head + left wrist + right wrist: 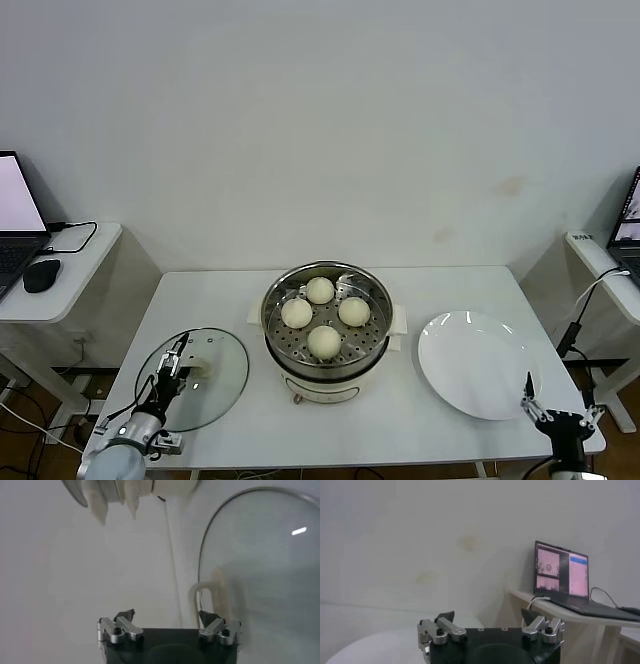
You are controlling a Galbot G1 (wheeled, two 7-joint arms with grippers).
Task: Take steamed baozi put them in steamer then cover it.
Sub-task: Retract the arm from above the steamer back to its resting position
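Two grippers sit at the tabletop's [230,420] near edge, both partly cut off: the left gripper [172,366], fingers spread, over the cover [215,385], the right gripper [556,412], fingers spread, by the plate [470,365]. Beyond, four steamed baozi [324,341] rest in the uncovered steamer [285,300], its base partly hidden.

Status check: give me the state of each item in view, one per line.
steamed baozi: all four on the steamer's tray
steamer: uncovered
cover: lying on the table, left of the steamer
plate: empty
left end effector: open, over the cover near its handle
right end effector: open, idle beside the plate
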